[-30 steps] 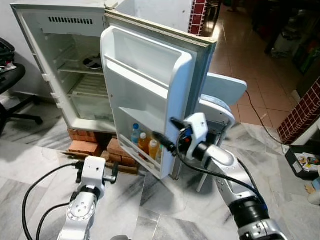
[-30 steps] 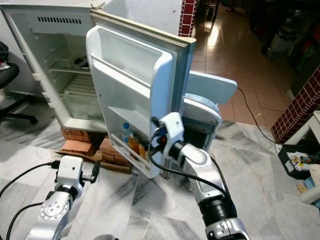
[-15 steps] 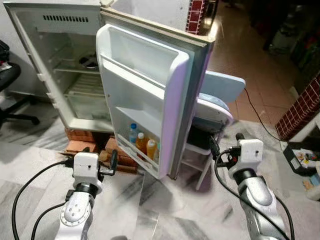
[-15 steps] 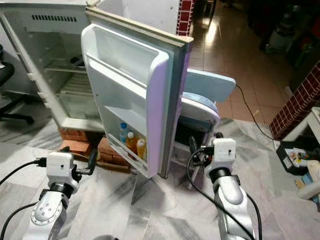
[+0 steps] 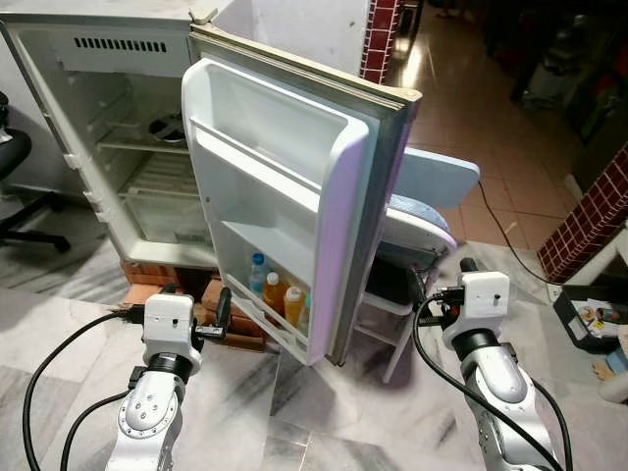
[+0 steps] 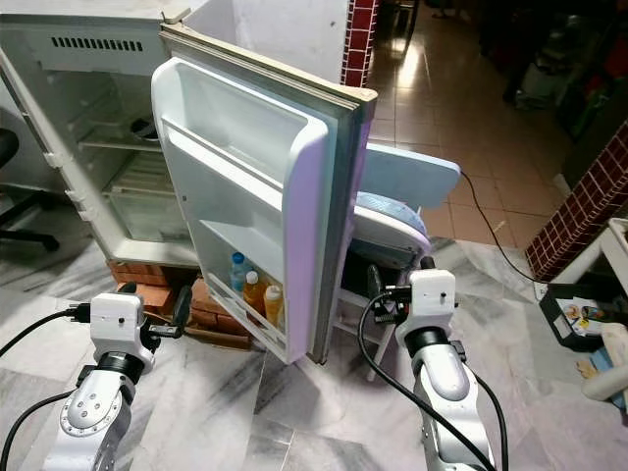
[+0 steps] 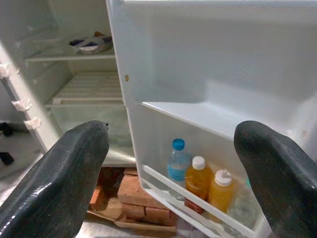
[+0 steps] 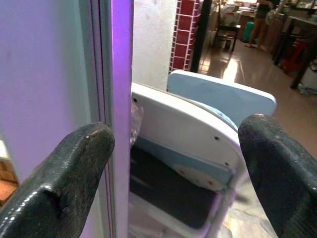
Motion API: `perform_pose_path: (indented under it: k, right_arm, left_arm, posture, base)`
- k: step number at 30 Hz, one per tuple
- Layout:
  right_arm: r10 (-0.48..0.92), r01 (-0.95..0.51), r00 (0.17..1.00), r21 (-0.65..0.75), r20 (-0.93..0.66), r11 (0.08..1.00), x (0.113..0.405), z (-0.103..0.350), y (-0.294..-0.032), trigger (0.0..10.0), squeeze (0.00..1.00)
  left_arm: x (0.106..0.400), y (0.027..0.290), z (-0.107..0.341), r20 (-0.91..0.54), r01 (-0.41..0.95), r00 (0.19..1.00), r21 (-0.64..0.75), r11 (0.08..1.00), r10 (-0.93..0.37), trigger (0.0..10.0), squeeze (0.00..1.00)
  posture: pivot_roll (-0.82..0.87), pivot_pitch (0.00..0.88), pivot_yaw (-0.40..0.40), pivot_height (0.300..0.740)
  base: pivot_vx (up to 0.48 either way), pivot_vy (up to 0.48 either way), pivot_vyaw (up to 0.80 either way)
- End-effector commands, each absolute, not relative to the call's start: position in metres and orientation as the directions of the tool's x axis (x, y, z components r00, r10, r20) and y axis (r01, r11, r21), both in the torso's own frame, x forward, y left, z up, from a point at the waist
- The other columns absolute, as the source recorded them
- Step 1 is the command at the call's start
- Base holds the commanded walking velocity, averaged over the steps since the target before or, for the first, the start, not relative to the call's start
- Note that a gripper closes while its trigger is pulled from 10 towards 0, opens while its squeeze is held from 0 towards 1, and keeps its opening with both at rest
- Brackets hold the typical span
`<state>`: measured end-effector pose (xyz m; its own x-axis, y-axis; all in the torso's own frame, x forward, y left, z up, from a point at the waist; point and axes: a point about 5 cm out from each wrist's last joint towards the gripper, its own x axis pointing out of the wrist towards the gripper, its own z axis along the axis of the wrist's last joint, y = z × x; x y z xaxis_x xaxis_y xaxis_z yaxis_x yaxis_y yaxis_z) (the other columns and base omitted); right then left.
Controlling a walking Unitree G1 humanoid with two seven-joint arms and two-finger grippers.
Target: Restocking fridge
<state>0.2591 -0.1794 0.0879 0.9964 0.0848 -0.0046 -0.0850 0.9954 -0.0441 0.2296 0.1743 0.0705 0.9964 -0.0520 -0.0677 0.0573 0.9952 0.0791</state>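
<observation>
White fridge door [image 5: 294, 196] stands swung wide on the fridge [image 5: 118, 128]; its lowest rack holds a blue-capped water bottle [image 7: 177, 161] and two orange juice bottles [image 7: 197, 177]. I log one change: right gripper [image 5: 438, 294], at the door's edge a second ago, is now drawn back beside the pale blue chair [image 5: 422, 206], fingers spread, empty. Left gripper [image 5: 191, 306] hovers low facing the rack, fingers apart. Fridge rests on red bricks [image 5: 211, 294]; grey marble floor [image 5: 314, 412], brown tiles beyond.
</observation>
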Motion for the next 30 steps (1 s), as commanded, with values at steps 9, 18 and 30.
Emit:
perform_pose_path:
  k: [9, 18, 30]
  right_arm:
    - [0.089, -0.089, 0.996, -0.067, 0.009, 0.994, 0.264, 0.095, -0.181, 10.0, 0.00]
    - [0.124, -0.122, 0.992, -0.069, 0.035, 0.990, 0.292, 0.106, -0.174, 10.0, 0.00]
    - [0.236, -0.236, 0.972, 0.002, -0.012, 0.972, 0.333, 0.116, -0.138, 10.0, 0.00]
  left_arm:
    - [0.226, 0.172, 0.064, -0.093, 0.043, 0.995, 0.005, 0.999, -0.043, 10.0, 0.00]
    - [0.224, 0.160, 0.069, -0.048, 0.106, 0.992, -0.125, 0.986, -0.113, 10.0, 0.00]
    - [0.226, 0.142, 0.068, -0.057, 0.170, 0.982, -0.123, 0.978, -0.178, 10.0, 0.00]
  posture:
    - [0.03, 0.000, -0.024, 0.740]
    - [0.05, 0.000, -0.031, 0.740]
    - [0.06, 0.000, -0.044, 0.740]
  base:
    - [0.073, 0.000, 0.00]
    - [0.000, 0.000, 0.67]
    - [0.000, 0.000, 0.11]
